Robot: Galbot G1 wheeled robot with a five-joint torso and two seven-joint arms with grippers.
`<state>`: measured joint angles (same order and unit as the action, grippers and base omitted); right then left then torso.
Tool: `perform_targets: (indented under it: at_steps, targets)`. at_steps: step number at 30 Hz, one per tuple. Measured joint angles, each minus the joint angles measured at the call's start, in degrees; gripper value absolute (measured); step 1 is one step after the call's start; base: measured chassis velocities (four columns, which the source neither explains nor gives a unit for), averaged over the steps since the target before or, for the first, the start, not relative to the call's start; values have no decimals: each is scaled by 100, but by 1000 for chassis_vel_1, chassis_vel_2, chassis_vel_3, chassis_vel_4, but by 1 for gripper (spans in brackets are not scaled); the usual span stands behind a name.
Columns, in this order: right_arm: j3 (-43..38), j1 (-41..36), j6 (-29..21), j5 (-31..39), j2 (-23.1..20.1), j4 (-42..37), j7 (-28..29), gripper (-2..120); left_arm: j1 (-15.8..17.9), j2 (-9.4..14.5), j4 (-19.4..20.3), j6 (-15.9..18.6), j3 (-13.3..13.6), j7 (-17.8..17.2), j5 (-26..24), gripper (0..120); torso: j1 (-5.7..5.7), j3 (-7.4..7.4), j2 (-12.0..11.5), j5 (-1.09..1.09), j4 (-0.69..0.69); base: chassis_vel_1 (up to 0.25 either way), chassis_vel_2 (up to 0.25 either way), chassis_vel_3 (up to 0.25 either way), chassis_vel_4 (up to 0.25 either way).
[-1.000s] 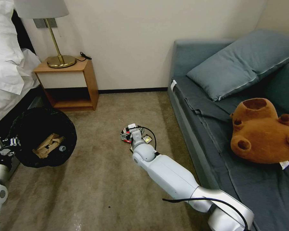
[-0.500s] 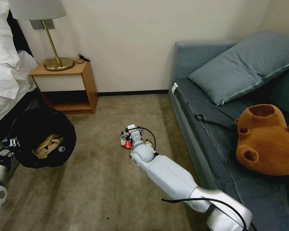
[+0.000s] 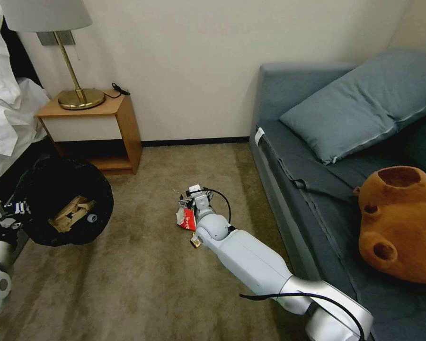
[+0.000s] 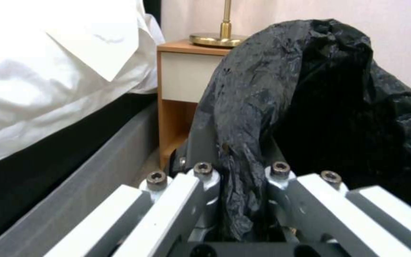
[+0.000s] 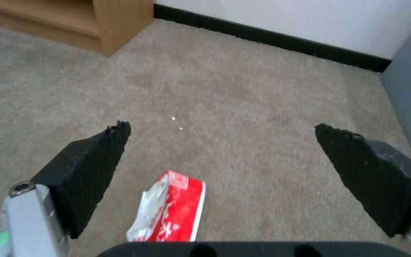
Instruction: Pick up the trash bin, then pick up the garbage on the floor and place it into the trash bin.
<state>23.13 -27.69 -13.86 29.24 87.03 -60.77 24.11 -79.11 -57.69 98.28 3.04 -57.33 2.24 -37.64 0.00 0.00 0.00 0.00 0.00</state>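
Hanging low over the carpet, the right gripper has its fingers spread wide, the red-white wrapper lying on the floor between them. The left gripper is clamped on the bag-lined rim of the bin, held beside the bed with paper litter inside.

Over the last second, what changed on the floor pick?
The head camera shifted, so the room's drift is not motion of things. The right gripper, fingers spread, has held its pose, the shifted view showing more of the red-white wrapper and a small yellowish wrapper beside the wrist. Unchanged: the left gripper stays clamped on the trash bin rim, with the paper bag inside.
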Motion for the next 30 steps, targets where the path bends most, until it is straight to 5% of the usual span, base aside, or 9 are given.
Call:
perform_targets:
  at_steps: [30]
  targets:
    - [-55, -235, -23, -199, -73, -84, -93, 100, -326, -209, 134, -122, -123, 11, 79, 5, 0, 0, 0, 0, 0, -105, 103, 101, -102]
